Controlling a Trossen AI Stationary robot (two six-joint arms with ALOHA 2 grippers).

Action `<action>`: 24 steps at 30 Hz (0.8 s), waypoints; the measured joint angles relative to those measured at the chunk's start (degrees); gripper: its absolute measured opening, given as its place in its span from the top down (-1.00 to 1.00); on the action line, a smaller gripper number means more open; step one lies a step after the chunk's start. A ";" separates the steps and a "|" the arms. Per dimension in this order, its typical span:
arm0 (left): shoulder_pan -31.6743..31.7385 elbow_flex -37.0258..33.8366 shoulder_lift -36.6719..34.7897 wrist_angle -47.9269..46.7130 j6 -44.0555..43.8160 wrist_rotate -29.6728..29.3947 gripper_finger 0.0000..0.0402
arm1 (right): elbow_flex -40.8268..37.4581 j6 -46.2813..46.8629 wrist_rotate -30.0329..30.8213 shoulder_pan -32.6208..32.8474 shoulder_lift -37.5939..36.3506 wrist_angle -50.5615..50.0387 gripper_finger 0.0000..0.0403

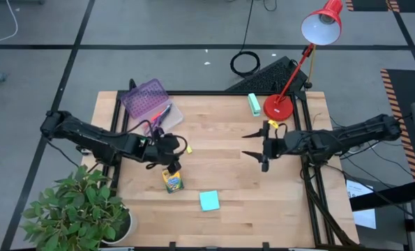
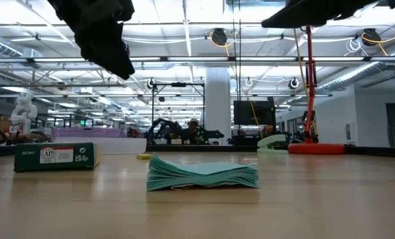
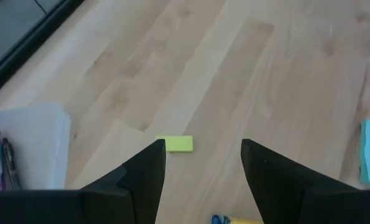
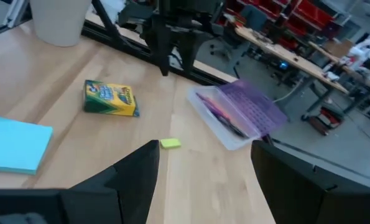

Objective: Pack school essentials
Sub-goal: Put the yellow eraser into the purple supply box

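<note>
Two dark jointed arms, black cables along them, left gripper (image 1: pixel 171 155) and right gripper (image 1: pixel 259 146) with tapered matte-black fingers

The bench (image 1: pixel 277 188) is pale striped wood. The crayon box (image 1: pixel 172 180) is yellow and green, the pad (image 1: pixel 208 201) light blue, the eraser (image 3: pixel 174 144) yellow. The case (image 1: pixel 146 99) has a dotted purple lid; inside, perhaps pink and orange. The lamp (image 1: pixel 322 24) is red.
</note>
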 joint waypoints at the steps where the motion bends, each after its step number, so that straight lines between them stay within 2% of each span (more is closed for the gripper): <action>1: -0.20 0.00 0.39 -0.17 0.44 0.01 -0.06 | 0.00 -0.09 -0.96 -0.52 0.89 0.59 -0.25; 9: 0.56 0.01 2.55 0.68 2.07 -0.76 -0.06 | -0.01 0.03 -2.91 -3.80 7.86 3.24 -0.25; 19: 3.62 0.00 10.18 5.41 13.50 -0.78 -0.06 | -0.01 2.13 -2.94 -4.39 13.39 3.11 -0.25; 21: 4.48 -0.02 11.60 5.58 14.99 1.48 -0.06 | 0.00 3.06 -2.94 -4.39 13.91 3.29 -0.25; 24: 6.09 -0.04 13.38 5.99 17.60 9.53 -0.06 | -0.02 3.71 -2.93 -4.39 14.16 2.82 -0.25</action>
